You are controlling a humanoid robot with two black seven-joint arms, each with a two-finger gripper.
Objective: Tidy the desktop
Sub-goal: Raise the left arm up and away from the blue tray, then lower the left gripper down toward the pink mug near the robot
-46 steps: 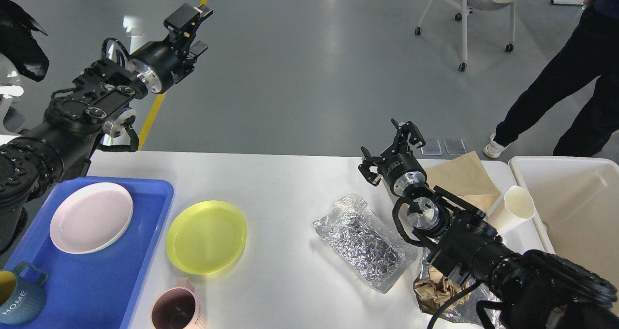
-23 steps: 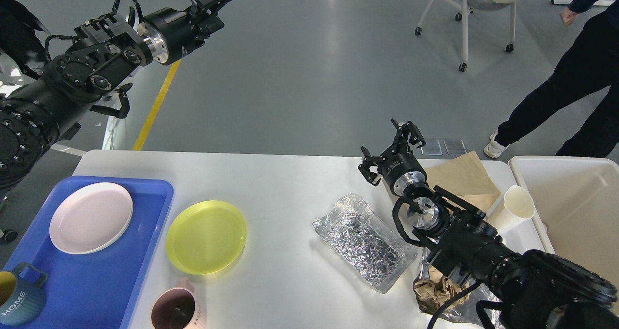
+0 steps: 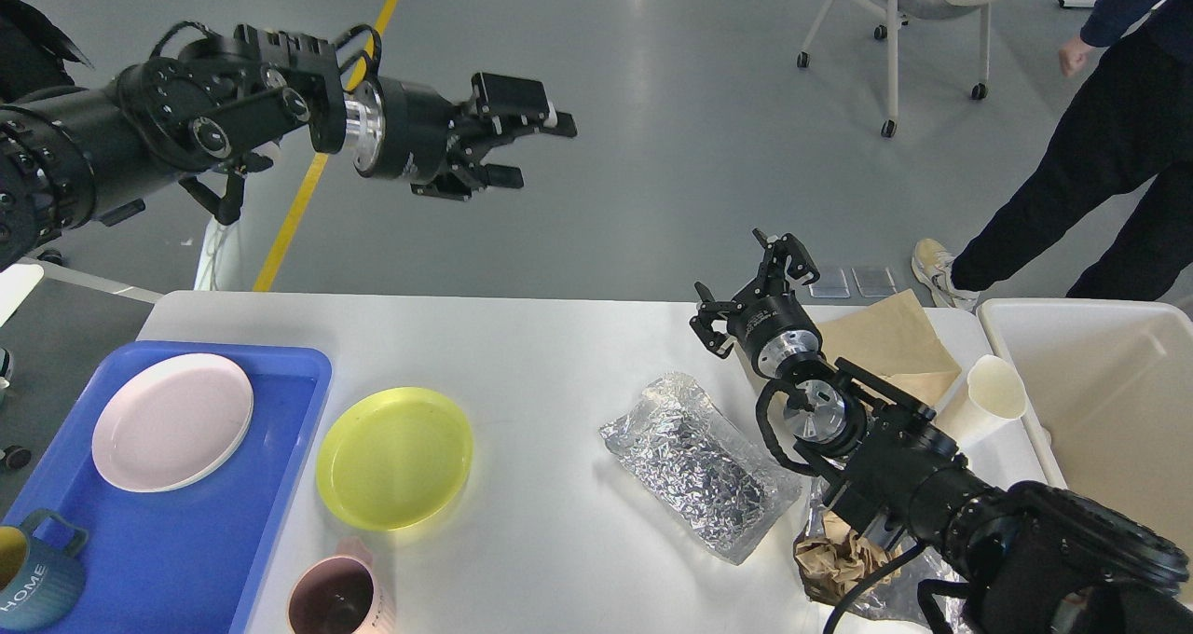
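**Both arms raised over a cluttered desktop**

Head view: The white desktop (image 3: 550, 364) fills the lower frame. At its left, a blue tray (image 3: 233, 541) holds a pink plate (image 3: 172, 420) and a blue mug (image 3: 33, 583). A yellow plate (image 3: 394, 457) lies just beside the tray, with a pink cup (image 3: 334, 601) in front of it. The left gripper (image 3: 536, 149) hangs high above the floor beyond the table, its fingers apart and empty. The right gripper (image 3: 750, 289) hovers over the far edge, its fingers spread and empty, near a foil bag (image 3: 699, 466), brown paper (image 3: 890, 340), a paper cup (image 3: 988, 396) and a cream bin (image 3: 1109, 401).
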